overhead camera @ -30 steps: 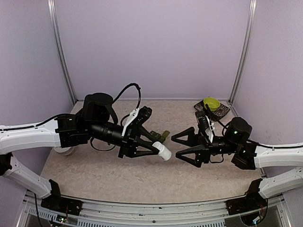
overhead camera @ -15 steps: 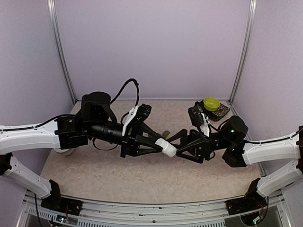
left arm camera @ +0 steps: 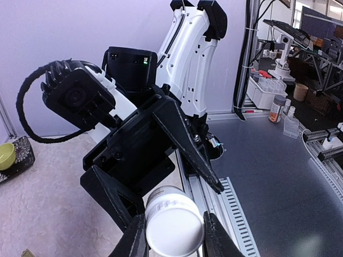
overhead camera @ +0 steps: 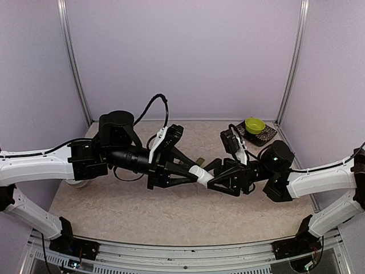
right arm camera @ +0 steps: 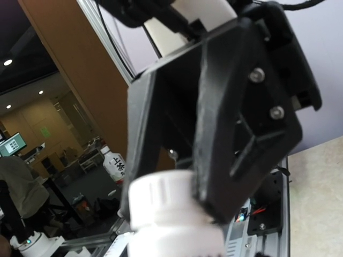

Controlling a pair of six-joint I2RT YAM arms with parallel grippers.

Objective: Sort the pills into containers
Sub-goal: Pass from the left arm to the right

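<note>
Now, cap-opening step, I judge: my left pincer (overhead camera: 197, 172) clamps white pill bottle (overhead camera: 202, 175) mid-air over bench (overhead camera: 114, 211); right pincer (overhead camera: 210, 177) straddles bottle's body, grip I cannot tell. Containers (overhead camera: 199, 161) lie beyond on bench. Next: pinch body with right pincer, then open left.

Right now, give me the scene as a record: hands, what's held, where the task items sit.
left hand: shut on bottle
bottle: white, lying roughly level between the two hands
right hand: jaws on either side of the bottle's free end; contact unclear
containers: green, on the table behind the hands, mostly hidden
bowl: yellow-green, on a patterned mat, far right corner
pills: none visible
</note>
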